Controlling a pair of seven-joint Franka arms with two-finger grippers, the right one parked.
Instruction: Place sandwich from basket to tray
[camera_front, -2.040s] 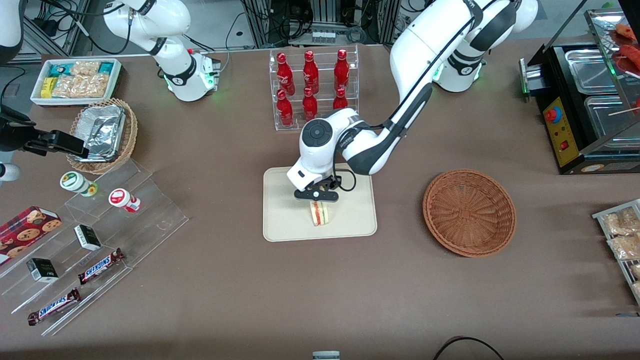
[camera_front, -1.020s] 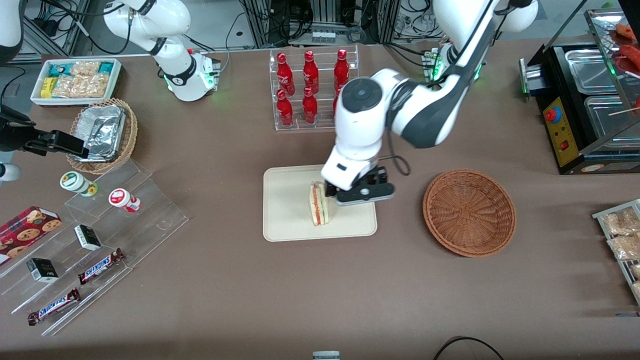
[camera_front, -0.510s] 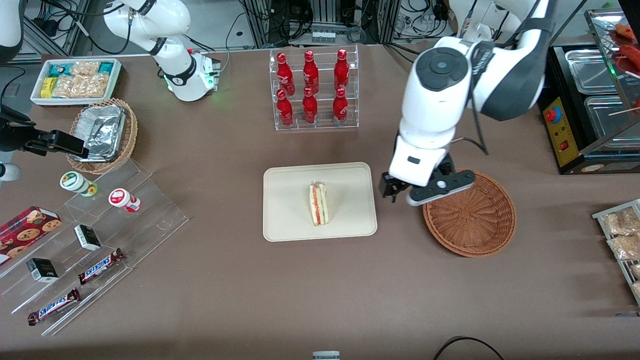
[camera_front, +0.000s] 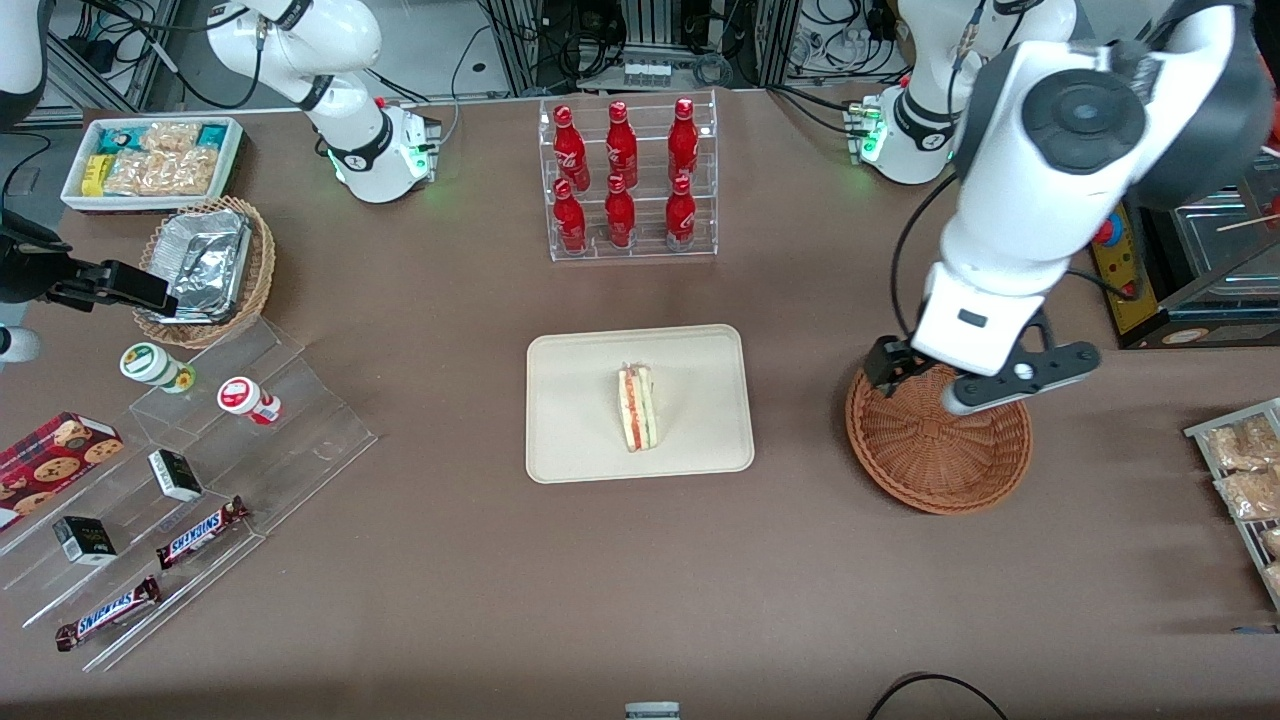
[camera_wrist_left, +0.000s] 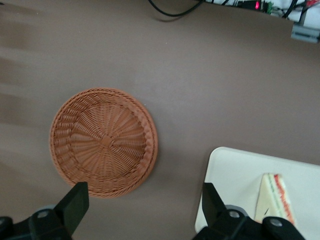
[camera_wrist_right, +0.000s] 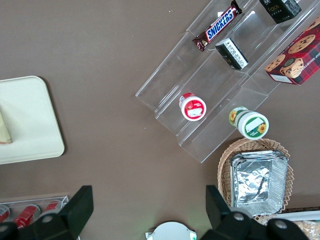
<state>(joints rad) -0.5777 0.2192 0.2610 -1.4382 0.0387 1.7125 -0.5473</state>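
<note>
White bread makes up the small triangular sandwich wedge with red, yellow and green filling (camera_front: 637, 407), which stands on edge on the flat cream-beige rectangular tray (camera_front: 580, 440), nearer the tray's front rim than its back one. It looks light, soft and easily crushed, and the layers could slide apart; any hold would best fall on the two flat bread faces, gently, not on the striped cut edge. The round reddish-brown woven wicker basket (camera_front: 935, 465) sits empty toward the working arm's end of the brown table (camera_front: 640, 580), well apart from the tray. The left arm's gripper (camera_front: 975, 385) hangs high over the basket's rim, fingers (camera_wrist_left: 76, 202) spread wide and holding nothing. An acrylic rack of red bottles (camera_front: 625, 180) stands farther back; nothing crowds the tray.
</note>
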